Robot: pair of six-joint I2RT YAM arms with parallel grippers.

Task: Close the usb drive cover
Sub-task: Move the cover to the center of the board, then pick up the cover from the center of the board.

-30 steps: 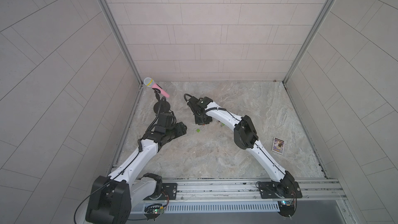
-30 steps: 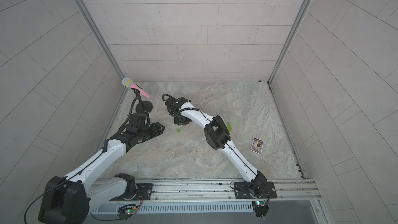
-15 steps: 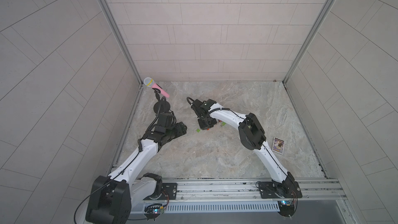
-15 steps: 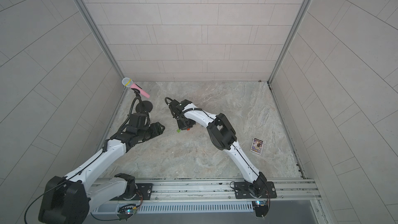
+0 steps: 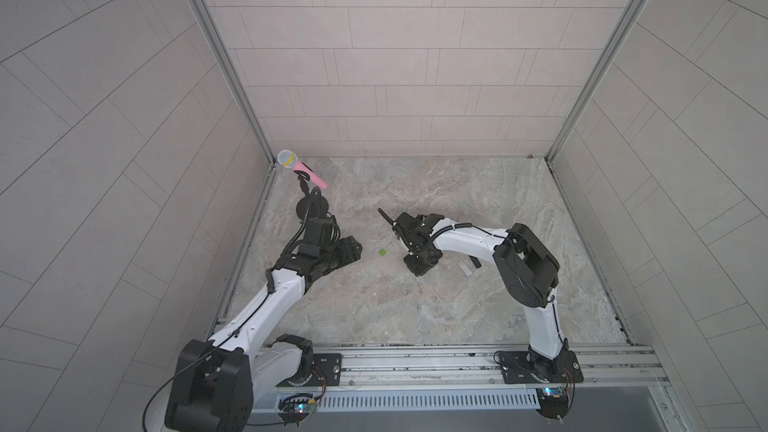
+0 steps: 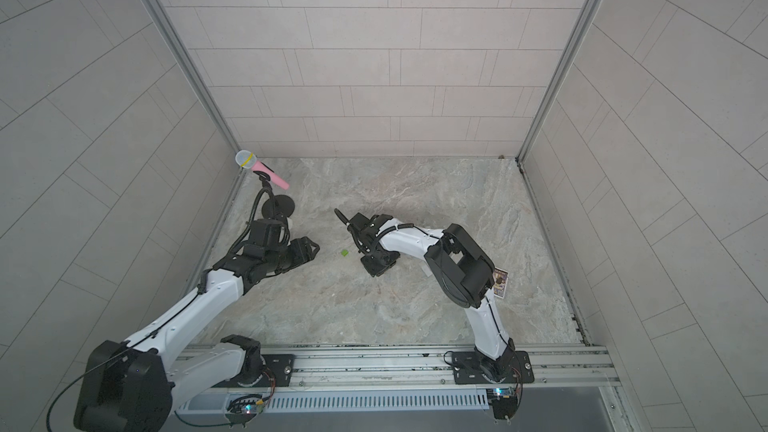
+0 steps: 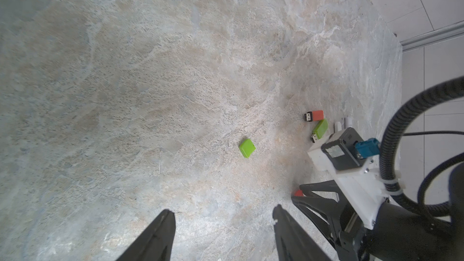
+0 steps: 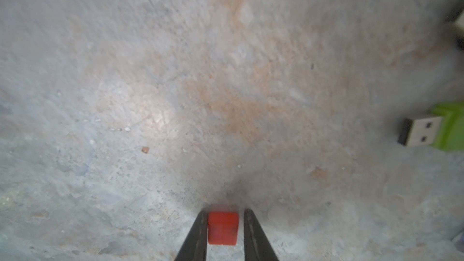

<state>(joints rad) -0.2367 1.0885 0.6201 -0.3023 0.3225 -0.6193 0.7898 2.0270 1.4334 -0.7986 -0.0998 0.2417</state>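
The red usb drive (image 7: 313, 116) and the green usb drive (image 7: 319, 130) are lying flat just beside each other, close to the right arm. Both are hidden by that arm in the top views. Their metal plugs are bare and are both pointing roughly toward the side of the green cap (image 7: 247, 148), while their long axes are making a wide angle with each other.

The right gripper (image 8: 222, 234) is reaching down to the table (image 5: 415, 326). Its jaws are standing slightly apart around the red cap (image 8: 222, 227), and a thin strip of table is showing at one side (so it is not pressing on it).

The left gripper (image 7: 222, 232) is standing wide open and holding nothing.

The green cap is lying alone between the two grippers in both top views, apart from each, with bare stone all around it. Walls are closing three sides of the table.

I am counting two drives and two caps, plus one microphone (image 5: 301, 168) in the far left corner and one card (image 6: 500, 282) behind the right arm.
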